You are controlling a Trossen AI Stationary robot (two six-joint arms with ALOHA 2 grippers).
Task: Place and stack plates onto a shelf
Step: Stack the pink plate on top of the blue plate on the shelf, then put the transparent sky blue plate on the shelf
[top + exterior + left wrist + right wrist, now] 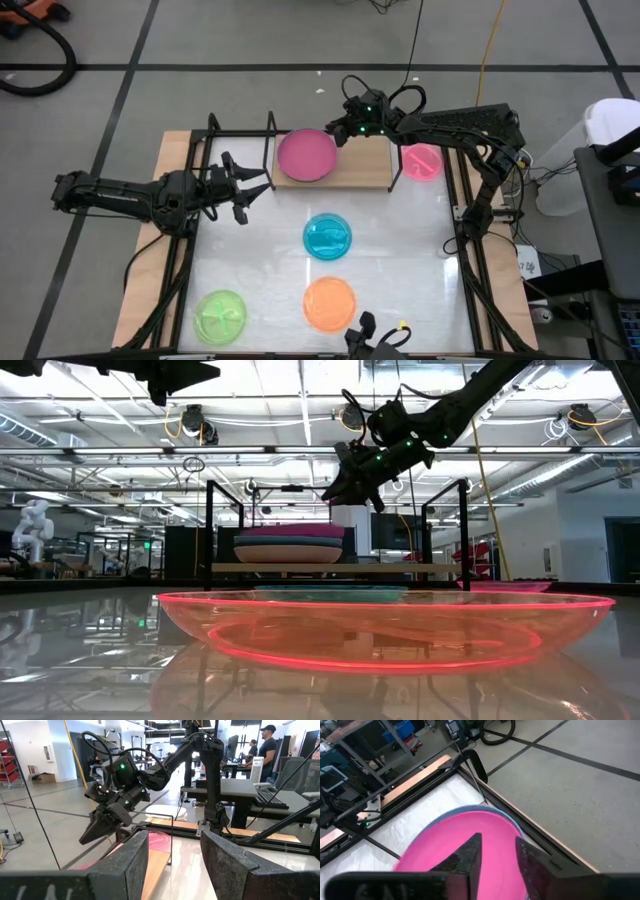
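On the narrow light-wood shelf [345, 172] at twelve o'clock on the white bench [400, 260], a short stack already stands: a round magenta plastic plate [306, 154] lies on top, and the low view shows at least one paler plate [288, 552] under it, a blue rim peeping out in the right wrist view. Just above the stack's one o'clock edge hangs the right pincer [343, 130], its fingers nearly together and holding nothing, clear of the magenta plate. Four plates look left to place: a small translucent pink plate [422, 161] off the shelf's three o'clock end, a translucent cyan plate [327, 237] at the bench's centre, a translucent orange plate [329, 304] toward six o'clock, and a translucent lime-green plate [220, 316] at seven o'clock. By my reading the job is under half done. Over the bench's nine o'clock side hovers the left pincer [243, 189], fingers spread and empty, pointing toward the shelf.
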